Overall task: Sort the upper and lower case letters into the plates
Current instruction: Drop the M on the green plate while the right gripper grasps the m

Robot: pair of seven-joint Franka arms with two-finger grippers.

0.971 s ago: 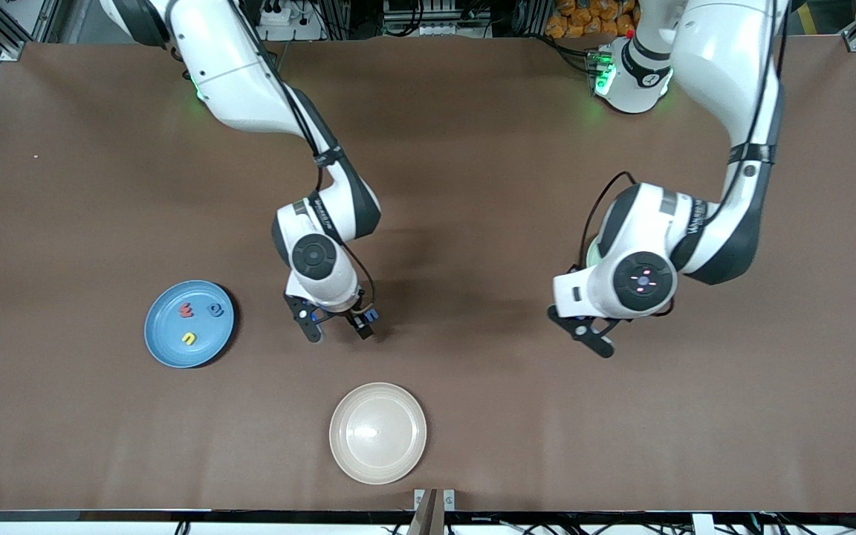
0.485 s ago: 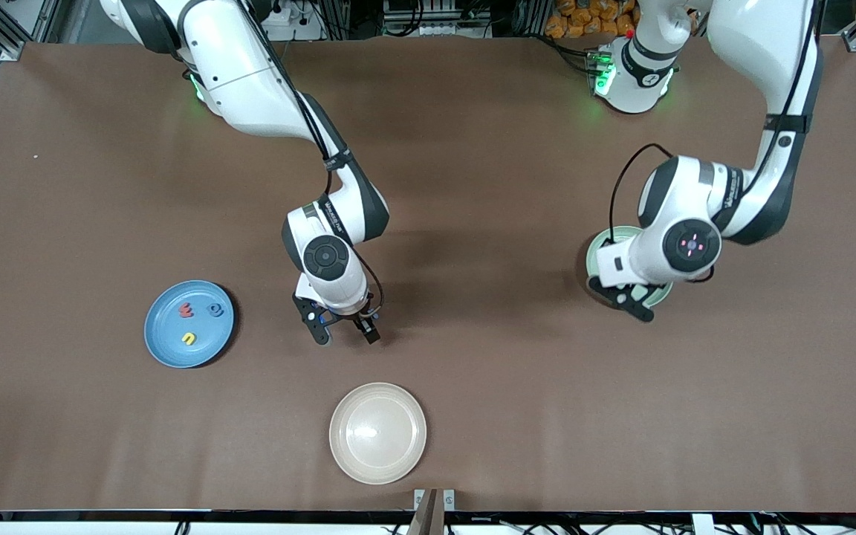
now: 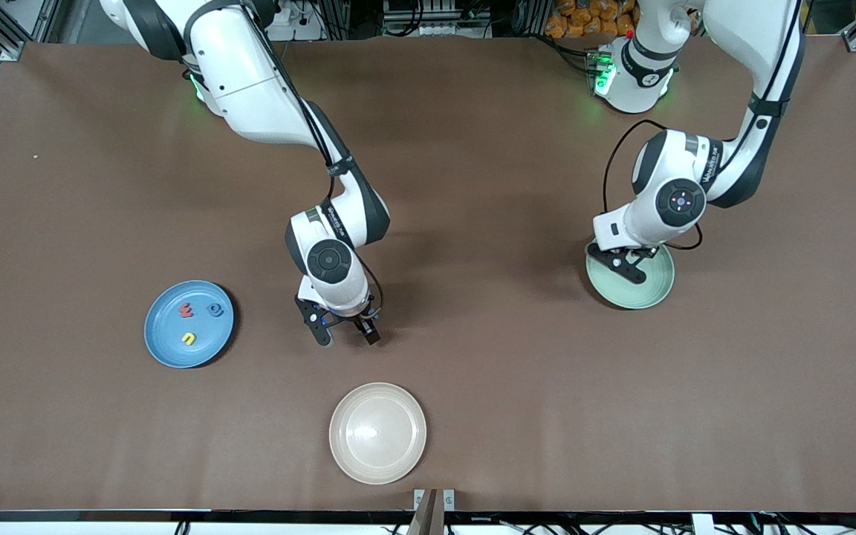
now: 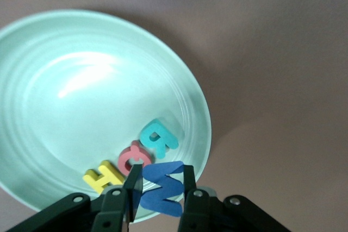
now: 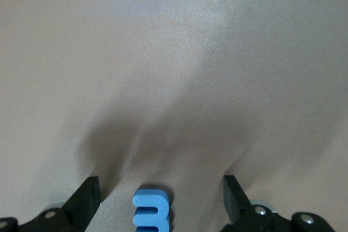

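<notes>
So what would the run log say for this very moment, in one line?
left gripper: shut on blue W, over mint green plate | right gripper: open, around blue m on table | blue plate: three letters

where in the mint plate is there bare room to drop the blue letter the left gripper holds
The left gripper, shut on the blue letter, hangs over the mint plate by its rim. That edge is crowded: the yellow H, red letter and teal R lie bunched there. The plate's middle and the rest of its floor are bare.

Blue plate (image 3: 168, 349), mint plate (image 3: 655, 293), cream plate (image 3: 346, 457), brown table (image 3: 472, 134).
</notes>
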